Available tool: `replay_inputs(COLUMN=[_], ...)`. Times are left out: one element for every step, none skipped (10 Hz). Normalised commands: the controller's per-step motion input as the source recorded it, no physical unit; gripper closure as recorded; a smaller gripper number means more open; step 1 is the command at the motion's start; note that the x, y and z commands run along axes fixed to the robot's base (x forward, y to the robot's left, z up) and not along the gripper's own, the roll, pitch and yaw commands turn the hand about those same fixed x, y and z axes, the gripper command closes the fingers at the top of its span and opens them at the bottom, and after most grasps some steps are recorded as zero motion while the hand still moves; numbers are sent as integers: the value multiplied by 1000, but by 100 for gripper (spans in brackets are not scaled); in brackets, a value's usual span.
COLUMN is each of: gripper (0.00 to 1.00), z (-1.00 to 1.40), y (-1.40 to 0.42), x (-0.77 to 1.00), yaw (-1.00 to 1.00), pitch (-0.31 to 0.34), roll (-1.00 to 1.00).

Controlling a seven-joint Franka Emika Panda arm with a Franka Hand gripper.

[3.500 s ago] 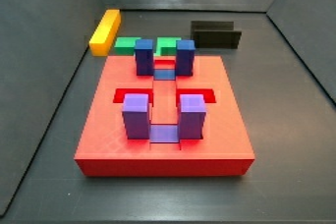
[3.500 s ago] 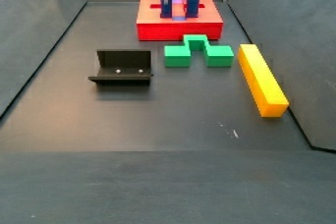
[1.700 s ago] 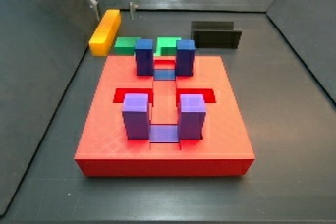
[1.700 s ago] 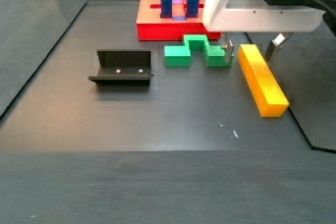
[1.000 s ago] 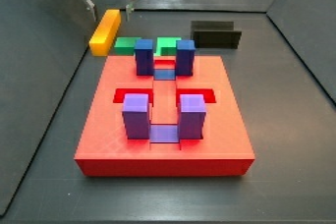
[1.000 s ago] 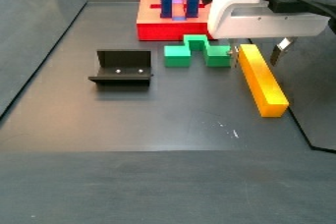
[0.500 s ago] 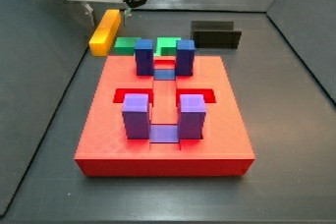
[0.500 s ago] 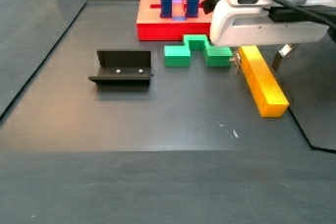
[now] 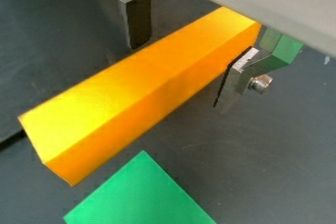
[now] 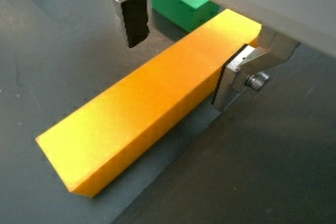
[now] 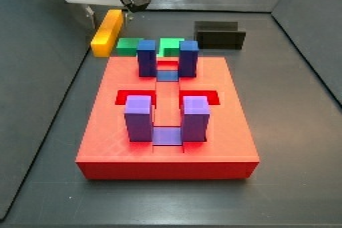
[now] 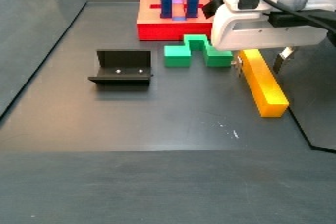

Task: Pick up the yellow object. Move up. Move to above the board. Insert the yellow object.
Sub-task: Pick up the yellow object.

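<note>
Nothing is picked up yet — the yellow object (image 12: 261, 81) lies flat on the grey floor, just beside the green blocks (image 12: 198, 49) and apart from the board (image 11: 167, 122). Lifting, carrying and inserting all look left to do. The gripper (image 10: 184, 53) hangs low over the bar's middle, jaws spread wide, one finger (image 10: 132, 17) either side of it — straddling, not clamping, nothing held.

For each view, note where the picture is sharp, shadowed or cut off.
In both wrist views the yellow object is sharp, a finger cropped. In a side view the gripper casts a faint shadow; in the other side picture the board is evenly lit.
</note>
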Motion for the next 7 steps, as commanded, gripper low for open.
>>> replay_inputs(gripper=[0,0,0,0,0,0,0], z=[-300,-263,-229,-94,-20,0,0], y=[29,23,0,0,0,0,6], x=[77,54,20,0,-31,0,0], yaw=[0,0,0,-34,-109,-46,0], pitch=[-23,-13,-19,-26,-36,-101,-89], roll=[26,33,17,0,-31,-97,-100])
